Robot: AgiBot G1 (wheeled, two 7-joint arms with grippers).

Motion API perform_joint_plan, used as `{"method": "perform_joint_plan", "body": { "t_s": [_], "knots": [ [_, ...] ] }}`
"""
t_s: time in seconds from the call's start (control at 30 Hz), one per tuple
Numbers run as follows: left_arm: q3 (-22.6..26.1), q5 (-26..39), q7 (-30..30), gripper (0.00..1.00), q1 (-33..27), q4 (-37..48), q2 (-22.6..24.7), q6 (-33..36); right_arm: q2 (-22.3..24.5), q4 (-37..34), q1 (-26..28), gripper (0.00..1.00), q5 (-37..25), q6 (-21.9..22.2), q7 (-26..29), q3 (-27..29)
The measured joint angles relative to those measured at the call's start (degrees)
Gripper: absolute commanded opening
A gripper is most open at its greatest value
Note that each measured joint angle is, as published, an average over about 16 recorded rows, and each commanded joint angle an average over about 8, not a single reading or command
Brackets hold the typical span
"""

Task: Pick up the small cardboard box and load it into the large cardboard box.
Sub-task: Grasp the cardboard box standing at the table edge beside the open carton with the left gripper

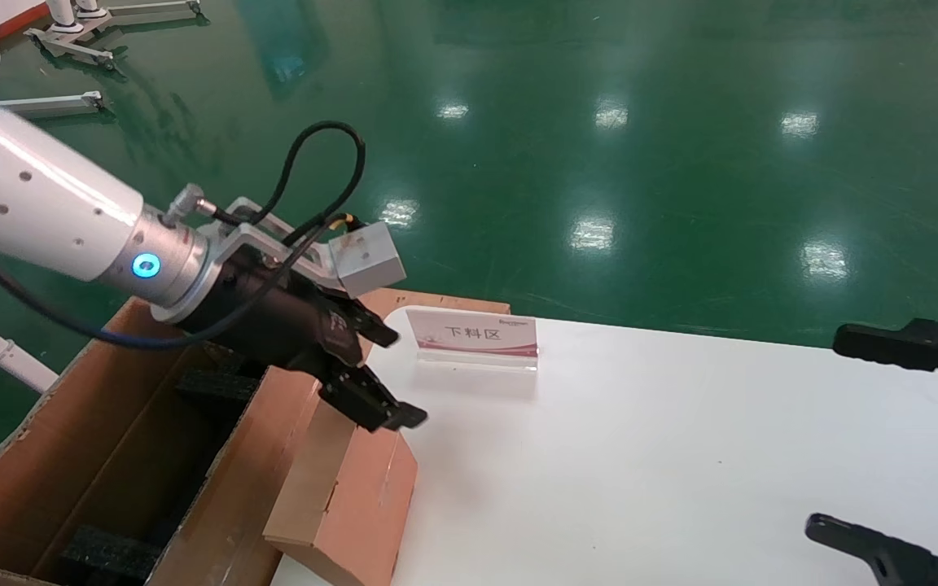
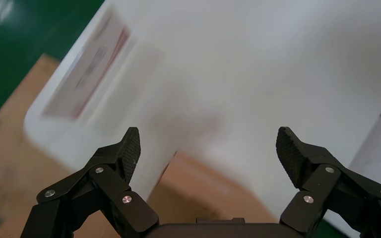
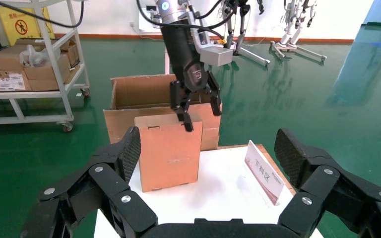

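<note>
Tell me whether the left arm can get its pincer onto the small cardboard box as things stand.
Probably yes: the left pincer hangs open just above the small cardboard box, and nothing stands between them.

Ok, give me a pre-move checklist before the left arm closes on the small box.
1. Left gripper open: ok, jaws spread wide in its wrist view.
2. Gripper over the small cardboard box: ok, it hovers at the box's top edge; one finger hangs by the top rim.
3. Fingers straddling the box: cannot tell; contact is not clear from any view.
4. Box pose: not ok for a flat grasp, it stands on end at the white table edge, beside the large cardboard box.
5. Large box ready: ok, flaps up, interior open with black foam blocks inside.
6. Right gripper clear: ok, open and parked at the table's right side.
</note>
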Motion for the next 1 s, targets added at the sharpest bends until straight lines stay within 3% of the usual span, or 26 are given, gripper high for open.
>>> {"method": "perform_joint_plan", "body": {
  "t_s": [0.23,0.5,1.0],
  "knots": [
    [12.2,1.8,-9.4,1.00,-8.5,-0.1,0.8,0.0,0.0,0.0,0.0,1.00,0.0,0.0,0.0,0.0],
    [23.9,-0.7,-15.8,1.00,-15.7,-0.2,1.5,-0.2,0.0,0.0,0.0,1.00,0.0,0.0,0.0,-0.1],
    [38.0,-7.9,-20.6,1.00,-22.6,-0.1,1.7,-1.5,0.1,0.0,0.0,1.00,0.1,0.1,-0.1,-0.1]
  ]
}}
